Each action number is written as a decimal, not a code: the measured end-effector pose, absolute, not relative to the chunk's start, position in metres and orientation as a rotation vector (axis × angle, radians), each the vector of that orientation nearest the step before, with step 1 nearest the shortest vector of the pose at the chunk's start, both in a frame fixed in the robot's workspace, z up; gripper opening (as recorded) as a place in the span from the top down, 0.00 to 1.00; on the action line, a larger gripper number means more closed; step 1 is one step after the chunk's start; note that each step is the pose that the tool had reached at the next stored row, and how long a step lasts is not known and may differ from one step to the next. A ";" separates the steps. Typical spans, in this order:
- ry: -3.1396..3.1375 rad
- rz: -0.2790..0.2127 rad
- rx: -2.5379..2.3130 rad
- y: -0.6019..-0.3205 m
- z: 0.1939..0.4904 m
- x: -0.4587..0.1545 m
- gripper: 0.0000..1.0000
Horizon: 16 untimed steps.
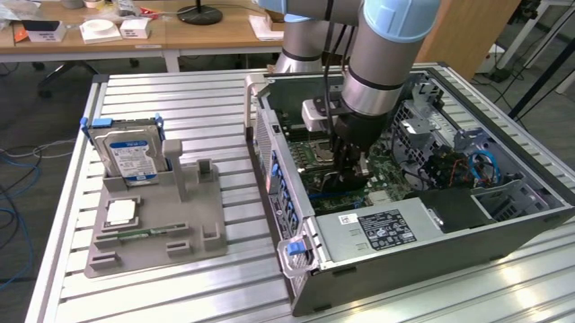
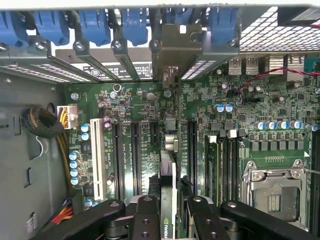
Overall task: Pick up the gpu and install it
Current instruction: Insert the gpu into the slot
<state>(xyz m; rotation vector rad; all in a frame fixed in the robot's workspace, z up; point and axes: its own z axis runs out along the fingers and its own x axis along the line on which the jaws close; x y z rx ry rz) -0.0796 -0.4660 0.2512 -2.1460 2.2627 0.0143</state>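
So the arm is reaching down into the open computer case [image 1: 422, 202] that lies on its side on the metal counter [image 1: 180, 101]. The gripper [image 1: 346, 176] sits low over the green motherboard [image 1: 382, 171], and in the wrist view its black fingers [image 2: 146, 220] are pinching the gpu [image 2: 169, 200] by its top edge, one on each side of the thin card. The card stands on edge, lined up along the long black expansion slots [image 2: 135, 155], with its metal bracket [image 2: 172, 50] up against the row of blue slot clips [image 2: 132, 25] at the back wall of the case. I can't tell whether it's fully seated in the slot.

Beside the card in the wrist view, the empty processor socket [image 2: 275, 192] sits on one side and a white slot [image 2: 97, 155] on the other.

Out on the counter, at the exterior view's left, a grey holder tray [image 1: 157, 229] stands next to the case. It has a silver hard drive [image 1: 130, 158] with a blue-white label standing upright in it, plus a small square chip [image 1: 120, 212] and a narrow green memory stick [image 1: 144, 233] lying flat.
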 end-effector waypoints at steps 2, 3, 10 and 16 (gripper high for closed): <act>2.263 0.014 -2.146 -0.466 0.250 -0.080 0.74; 2.263 0.014 -2.146 -0.466 0.250 -0.080 0.74; 2.263 0.014 -2.146 -0.464 0.249 -0.080 0.74; 2.263 0.014 -2.147 -0.464 0.246 -0.080 0.74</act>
